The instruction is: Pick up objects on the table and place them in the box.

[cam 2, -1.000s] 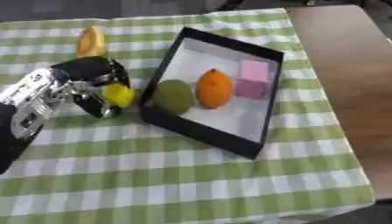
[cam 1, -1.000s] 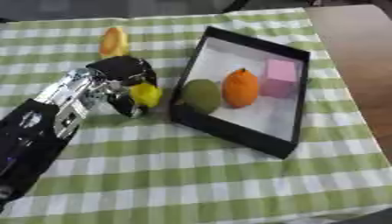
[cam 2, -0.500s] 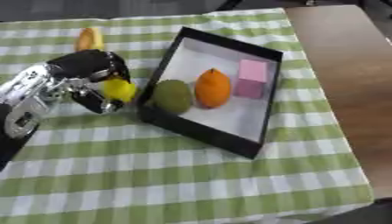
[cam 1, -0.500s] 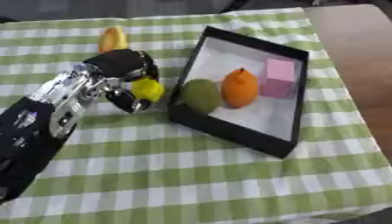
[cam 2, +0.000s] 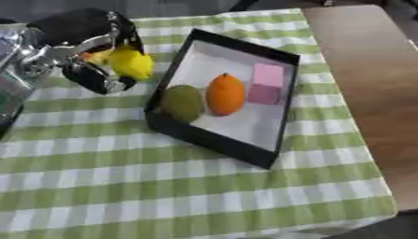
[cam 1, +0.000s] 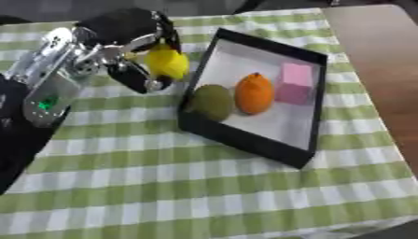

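A green-and-white checked tablecloth (cam 1: 204,186) covers the table, with bare brown wood showing along the right edge. On the cloth sits a black-rimmed box (cam 1: 245,142) with a white floor, already holding a dull green fruit (cam 1: 211,102), an orange (cam 1: 254,93) and a pink block (cam 1: 294,83) in a row. The robot's left hand (cam 1: 122,44) has its fingers curled round a yellow lemon (cam 1: 166,63) and holds it off the cloth, just left of the box's near-left wall. The lemon's long axis runs roughly left to right in the view. The box lies to the hand's right, so I'd judge the coming move a short carry rightward over the rim. Something orange (cam 2: 96,56) peeks out behind the hand. The right hand is nowhere in view.
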{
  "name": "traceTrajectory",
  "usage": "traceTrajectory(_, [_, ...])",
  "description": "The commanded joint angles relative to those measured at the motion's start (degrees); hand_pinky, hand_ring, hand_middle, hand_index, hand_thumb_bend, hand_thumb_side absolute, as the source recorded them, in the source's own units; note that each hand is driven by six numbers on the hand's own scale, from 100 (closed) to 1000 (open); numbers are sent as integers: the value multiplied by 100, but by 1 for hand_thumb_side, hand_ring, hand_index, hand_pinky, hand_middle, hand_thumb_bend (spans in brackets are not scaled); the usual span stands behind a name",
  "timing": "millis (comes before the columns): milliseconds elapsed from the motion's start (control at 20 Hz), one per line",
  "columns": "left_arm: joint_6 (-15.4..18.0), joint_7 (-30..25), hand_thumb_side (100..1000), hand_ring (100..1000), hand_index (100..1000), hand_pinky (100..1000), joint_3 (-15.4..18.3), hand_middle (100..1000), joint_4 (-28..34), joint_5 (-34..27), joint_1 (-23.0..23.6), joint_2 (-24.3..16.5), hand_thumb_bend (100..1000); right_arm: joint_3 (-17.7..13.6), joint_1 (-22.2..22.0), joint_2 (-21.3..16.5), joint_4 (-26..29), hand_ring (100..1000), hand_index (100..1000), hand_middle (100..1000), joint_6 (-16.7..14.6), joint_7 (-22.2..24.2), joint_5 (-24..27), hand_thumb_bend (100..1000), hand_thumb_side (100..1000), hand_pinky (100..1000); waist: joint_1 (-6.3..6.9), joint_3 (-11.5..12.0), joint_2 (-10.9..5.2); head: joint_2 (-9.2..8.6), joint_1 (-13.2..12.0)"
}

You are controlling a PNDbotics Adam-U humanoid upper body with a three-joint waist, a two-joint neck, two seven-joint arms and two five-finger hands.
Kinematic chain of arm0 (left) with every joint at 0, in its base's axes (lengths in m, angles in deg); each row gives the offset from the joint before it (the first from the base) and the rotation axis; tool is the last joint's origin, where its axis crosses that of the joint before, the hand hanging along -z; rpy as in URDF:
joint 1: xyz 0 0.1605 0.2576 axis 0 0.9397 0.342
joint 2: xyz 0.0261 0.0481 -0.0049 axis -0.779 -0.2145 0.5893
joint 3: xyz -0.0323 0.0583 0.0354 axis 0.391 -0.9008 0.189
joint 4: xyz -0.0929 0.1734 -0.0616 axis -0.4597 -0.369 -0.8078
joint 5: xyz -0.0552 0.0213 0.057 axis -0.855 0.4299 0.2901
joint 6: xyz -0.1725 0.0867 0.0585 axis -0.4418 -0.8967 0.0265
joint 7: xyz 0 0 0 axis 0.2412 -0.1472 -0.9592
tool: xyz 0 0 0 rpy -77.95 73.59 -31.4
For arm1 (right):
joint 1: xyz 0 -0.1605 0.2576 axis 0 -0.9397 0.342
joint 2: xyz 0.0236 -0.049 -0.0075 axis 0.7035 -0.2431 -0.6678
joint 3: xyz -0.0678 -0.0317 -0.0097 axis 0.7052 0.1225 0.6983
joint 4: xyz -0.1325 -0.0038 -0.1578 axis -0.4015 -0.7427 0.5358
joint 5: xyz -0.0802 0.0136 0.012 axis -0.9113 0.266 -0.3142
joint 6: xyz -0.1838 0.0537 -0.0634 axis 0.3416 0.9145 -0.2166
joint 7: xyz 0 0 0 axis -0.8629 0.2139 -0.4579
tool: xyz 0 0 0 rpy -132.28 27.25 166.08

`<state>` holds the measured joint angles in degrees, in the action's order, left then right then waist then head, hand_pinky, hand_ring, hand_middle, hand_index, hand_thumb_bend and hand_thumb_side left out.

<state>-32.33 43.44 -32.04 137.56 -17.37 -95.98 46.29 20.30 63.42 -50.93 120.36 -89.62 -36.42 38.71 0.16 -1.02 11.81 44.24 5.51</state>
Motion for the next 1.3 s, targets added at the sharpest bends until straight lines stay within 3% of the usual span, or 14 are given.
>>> traceTrajectory(50, [-95, -71, 100, 548, 677, 551, 115, 582, 268, -95, -273, 64, 336, -122, 67, -364, 41, 874, 833, 760, -33, -26, 48, 100, 447, 863, -44, -18, -138, -12, -7])
traceTrajectory(350, [-25, -51, 100, 551, 679, 554, 167, 585, -56, 193, -617, 604, 349, -127, 166, -536, 47, 869, 832, 759, -89, -59, 100, 100, 392, 863, -56, -99, -166, -12, -73])
traceTrajectory(550, [116, 94, 100, 554, 684, 556, 214, 590, -661, 502, -672, 1071, 298, -85, 318, -652, 58, 864, 831, 757, -129, -55, 103, 100, 339, 862, -69, -216, -151, -12, -163])
traceTrajectory(800, [245, 448, 100, 555, 687, 556, 326, 592, -1273, 728, -639, 1646, 245, -1, 621, -646, 87, 864, 831, 758, -145, 0, 124, 100, 335, 862, -100, -376, -104, -12, -249])
traceTrajectory(1150, [421, 770, 100, 556, 691, 558, 326, 595, -1872, 775, -475, 1984, 157, 54, 853, -563, 18, 867, 832, 759, -123, 57, 186, 100, 362, 863, -122, -484, -51, -12, -280])
traceTrajectory(1300, [487, 857, 100, 560, 696, 566, 294, 601, -2033, 783, -397, 2055, 163, 55, 916, -524, -26, 868, 833, 759, -113, 68, 244, 100, 378, 863, -118, -503, -39, -12, -280])
